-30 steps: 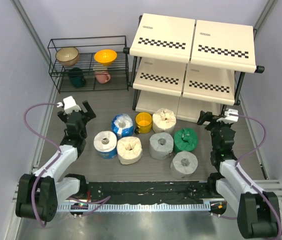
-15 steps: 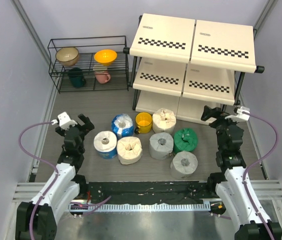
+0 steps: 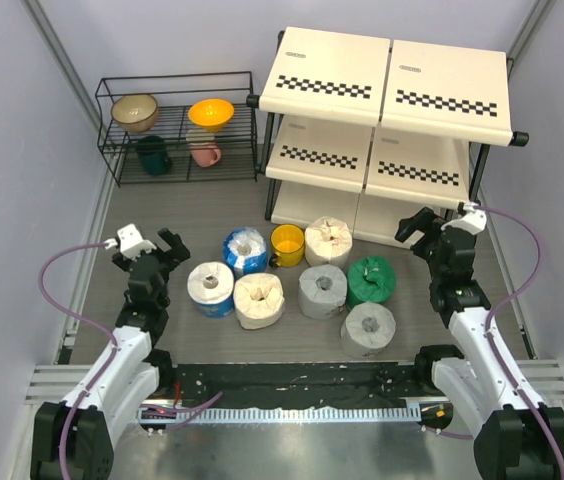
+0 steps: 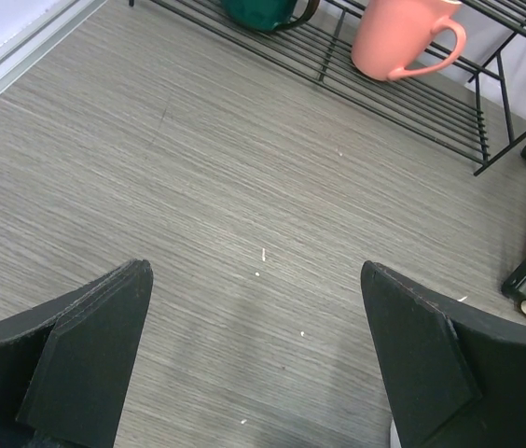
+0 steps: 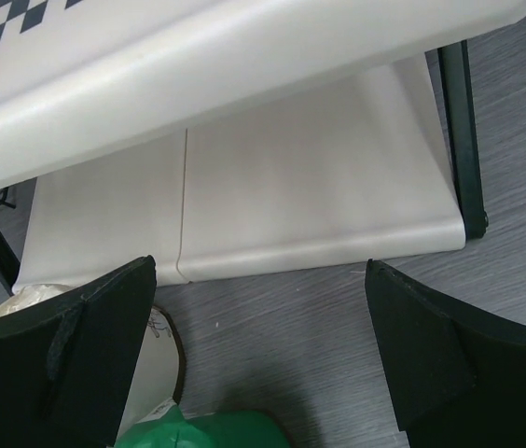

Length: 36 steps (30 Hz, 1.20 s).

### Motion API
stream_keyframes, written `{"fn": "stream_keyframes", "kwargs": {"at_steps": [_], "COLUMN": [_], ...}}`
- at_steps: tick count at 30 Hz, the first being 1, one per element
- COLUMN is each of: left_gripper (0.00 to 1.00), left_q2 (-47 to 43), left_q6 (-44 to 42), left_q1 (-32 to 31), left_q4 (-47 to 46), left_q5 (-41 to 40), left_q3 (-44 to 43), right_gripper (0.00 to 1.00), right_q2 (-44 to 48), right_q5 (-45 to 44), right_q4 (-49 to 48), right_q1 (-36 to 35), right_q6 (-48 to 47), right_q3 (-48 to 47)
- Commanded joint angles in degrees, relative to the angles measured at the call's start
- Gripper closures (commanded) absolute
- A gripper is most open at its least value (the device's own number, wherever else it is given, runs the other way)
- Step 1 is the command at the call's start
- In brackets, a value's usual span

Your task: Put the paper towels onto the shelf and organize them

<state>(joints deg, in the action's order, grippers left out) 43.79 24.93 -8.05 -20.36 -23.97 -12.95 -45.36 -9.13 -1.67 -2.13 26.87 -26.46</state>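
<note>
My left claw (image 4: 254,271) hangs spread wide over the grey table (image 4: 198,168); my right claw (image 5: 258,264) gapes too, facing the shelf (image 5: 291,215) at its bottom tier; all seven paper towels (image 3: 323,290) sit clustered on the table in front of it.

The table (image 4: 198,168) looks like grey wood with fine lines, dull and not shiny. The fingers (image 4: 86,355) on my left gripper (image 4: 254,271) look like black plastic, dull and a bit grainy. The shelf (image 5: 291,215) has smooth cream panels with a soft shine and a smooth black tube frame (image 5: 459,121). The pink mug (image 4: 398,37) is glossy. The low rack (image 4: 412,103) is thin black wire. The green roll (image 5: 207,431) has a crinkled wrap.
</note>
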Motion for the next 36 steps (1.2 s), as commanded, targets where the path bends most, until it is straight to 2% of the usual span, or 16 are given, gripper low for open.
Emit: {"fn": "stream_keyframes", "kwargs": {"at_steps": [1, 8, 16, 23, 31, 36], "left_gripper": [0.00, 0.00, 0.00, 0.01, 0.00, 0.00], "left_q2": [-1.6, -3.9, -3.9, -2.9, -2.0, -2.5], "left_q6": [-1.3, -2.1, -1.9, -1.8, -2.0, -1.9], "left_q1": [0.1, 0.1, 0.2, 0.2, 0.2, 0.1], "left_q4": [-2.1, -2.1, -2.3, -2.1, -2.1, -2.0], "left_q5": [-0.2, -0.5, -0.2, -0.1, 0.1, -0.2], "left_q3": [0.2, 1.1, 1.3, 0.7, 0.2, 0.5], "right_gripper": [0.00, 0.01, 0.04, 0.06, 0.07, 0.07], "right_q2": [1.7, -0.3, 1.2, 3.0, 0.7, 2.0], "right_q5": [1.2, 3.0, 4.1, 1.0, -7.1, -7.0], "right_q4": [-0.5, 6.3, 9.8, 11.2, 17.1, 20.0], "right_q1": [0.1, 0.1, 0.0, -1.0, -9.2, -11.7], "right_q6": [1.3, 0.4, -0.2, 0.5, 2.2, 3.8], "right_q3": [-0.9, -4.4, -4.7, -4.2, -8.6, -10.8]}}
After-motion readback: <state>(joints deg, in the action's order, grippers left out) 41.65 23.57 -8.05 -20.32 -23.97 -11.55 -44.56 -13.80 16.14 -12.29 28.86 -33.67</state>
